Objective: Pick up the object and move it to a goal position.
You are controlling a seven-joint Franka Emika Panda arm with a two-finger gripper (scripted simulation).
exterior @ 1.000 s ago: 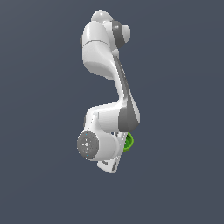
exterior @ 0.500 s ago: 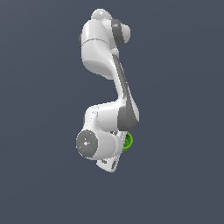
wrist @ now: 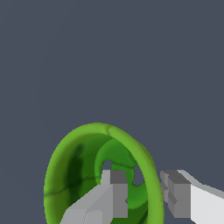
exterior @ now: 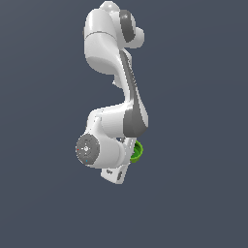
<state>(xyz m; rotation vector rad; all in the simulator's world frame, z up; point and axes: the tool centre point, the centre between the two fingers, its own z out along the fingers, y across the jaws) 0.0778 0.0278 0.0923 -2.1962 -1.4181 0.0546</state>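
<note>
The object, a small bright green cup [wrist: 83,175] with a darker green inside, fills the lower part of the wrist view, its mouth turned towards the camera. My gripper [wrist: 143,186] straddles the cup's rim wall. One grey finger [wrist: 114,192] is inside the cup and the other finger [wrist: 176,194] is outside, both close against the wall. In the exterior view the cup [exterior: 137,151] shows as a green sliver on the exterior view's right of the white hand [exterior: 116,172]. The fingertips are hidden there.
The white arm [exterior: 109,43] folds down from the top of the exterior view to the wrist [exterior: 87,149]. Around it is only a plain dark grey-blue background, with no surface edge or other object visible.
The wrist, hand and cup have shifted together slightly up and towards the exterior view's left. The cup stays at the gripper.
</note>
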